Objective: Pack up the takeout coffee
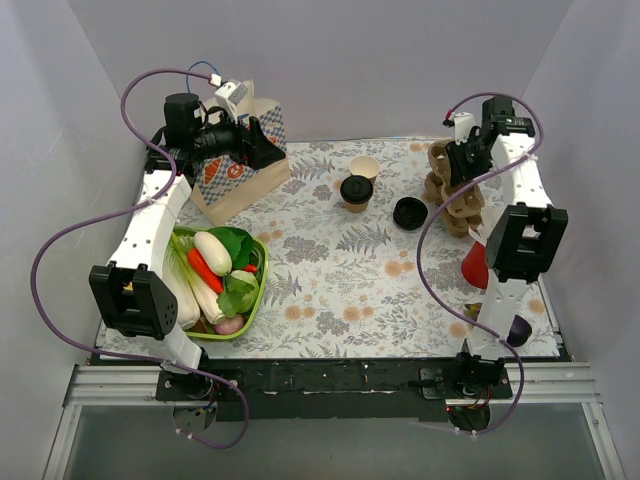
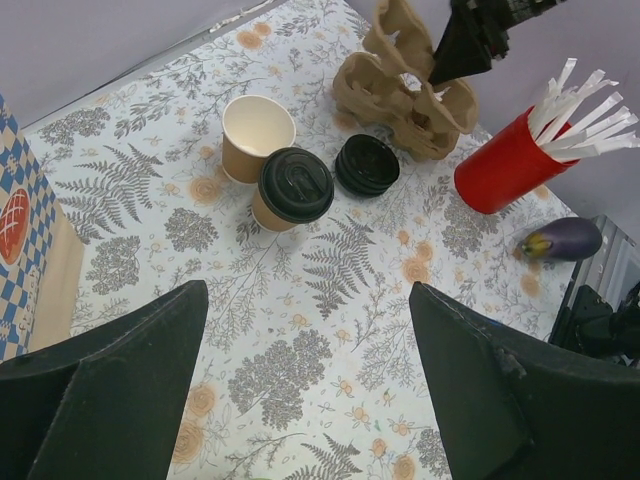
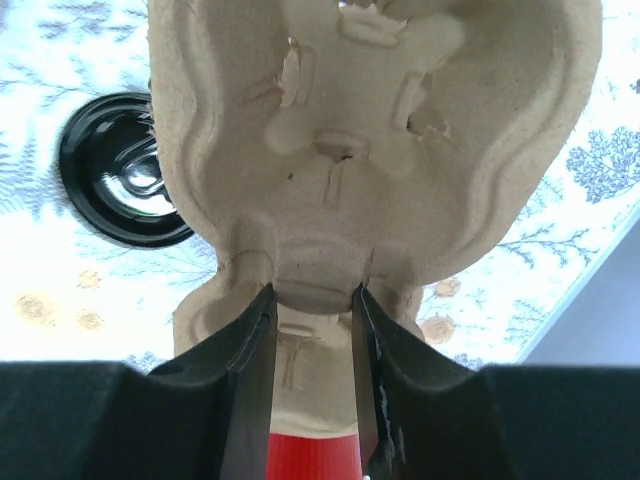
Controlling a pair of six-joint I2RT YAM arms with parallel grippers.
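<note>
My right gripper (image 3: 312, 300) clamps the middle rib of the cardboard cup carrier (image 3: 380, 150), probably to position it for the lidded coffee cup (image 2: 293, 188); my left gripper (image 2: 307, 300) gapes empty.

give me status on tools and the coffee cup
Left tool open, empty. Right tool shut on cup carrier. Lidded cup upright, ungripped. Loose lid beside it.

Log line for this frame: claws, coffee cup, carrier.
right claw: shut on cup carrier | left claw: open, empty | lidded coffee cup: upright beside open cup, unpacked
</note>
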